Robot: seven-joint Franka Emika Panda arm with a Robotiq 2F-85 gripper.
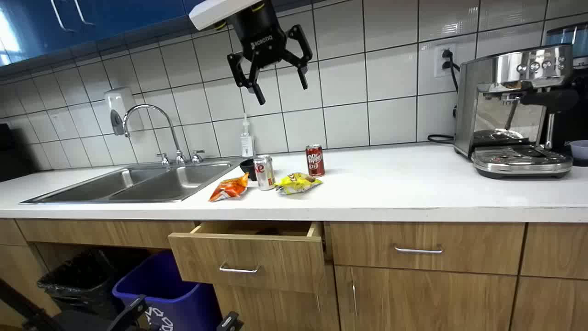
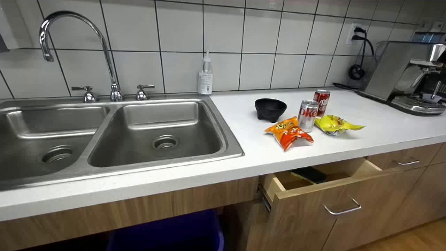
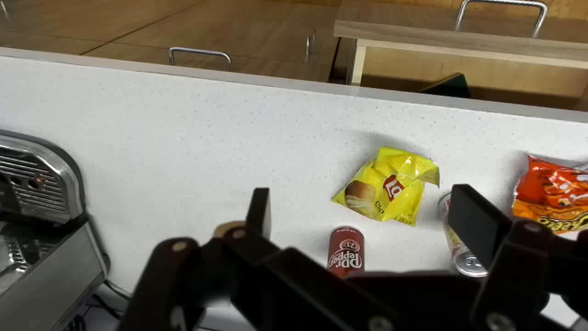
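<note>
We count one gripper point(image 1: 283, 93), high above the counter point(image 1: 404, 184) in an exterior view. In the wrist view its two fingers point(image 3: 475, 220) stand wide apart, holding nothing; the yellow chip bag point(image 3: 390, 188) and red can point(image 3: 345, 250) show between them, down on the counter.

Snack bags: two, the yellow chip bag plus an orange bag point(image 2: 289, 134). Cans: two, both upright; the silver can point(image 2: 307, 120) stands between the bags, the red can farther back. We note one black bowl point(image 2: 270, 106) behind the orange bag, and one pulled-out drawer point(image 1: 248, 257) containing one dark item point(image 2: 310, 175), identity unclear to us. Also: one bottle point(image 2: 205, 82), one two-basin sink point(image 2: 229, 141), one coffee machine point(image 1: 507, 115), well apart from the cans.
</note>
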